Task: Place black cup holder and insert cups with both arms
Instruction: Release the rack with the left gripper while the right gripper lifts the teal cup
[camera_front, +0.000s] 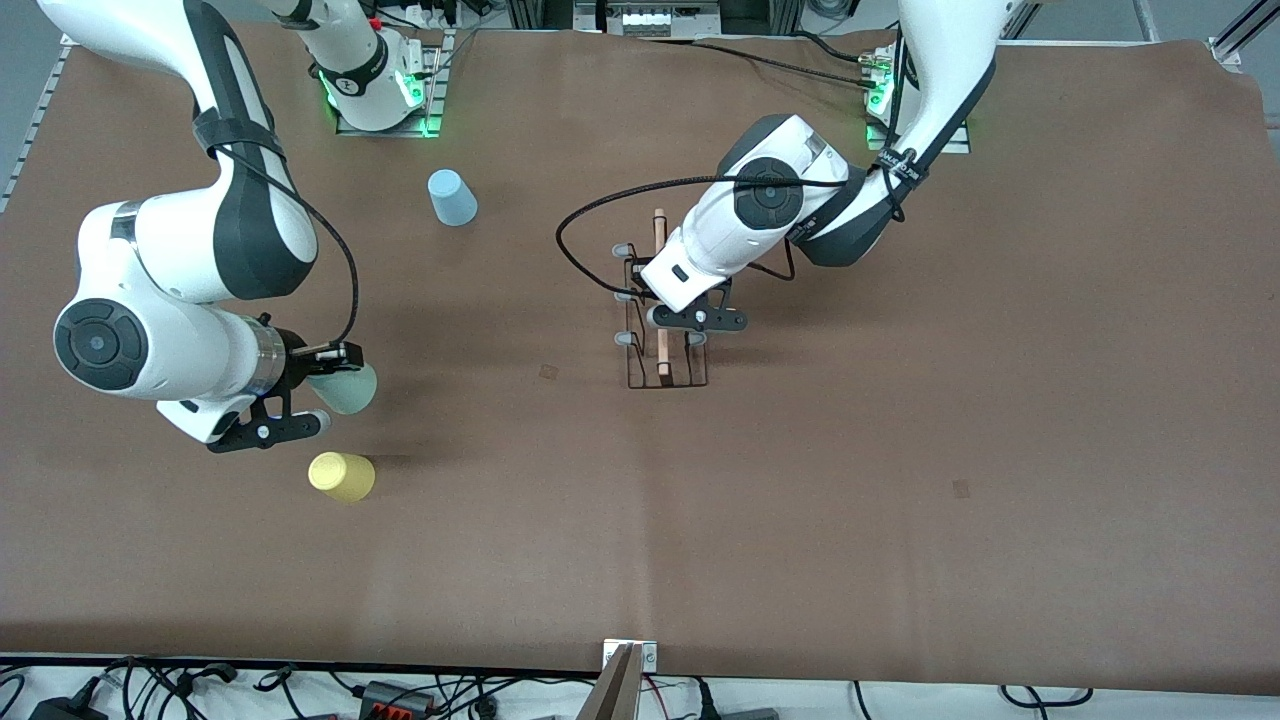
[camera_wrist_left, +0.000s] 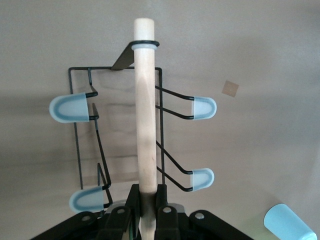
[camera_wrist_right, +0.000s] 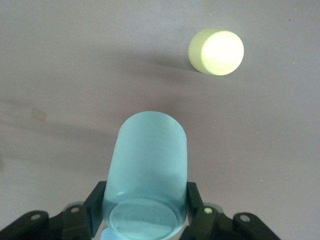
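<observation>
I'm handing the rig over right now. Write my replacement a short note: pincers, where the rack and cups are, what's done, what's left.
Left pincer: shut on the wooden rod of the black cup holder, which stands mid-table.
Right pincer: shut on the green cup, over the right arm's end of the table.
Yellow cup: upside down on the table, nearer the front camera than the green one.
Blue cup: upside down, close to the right arm's base.
Done: holder gripped, green cup picked up.
Left: no cup is on any prong yet; all three are still to be put on, and the holder released.
</observation>
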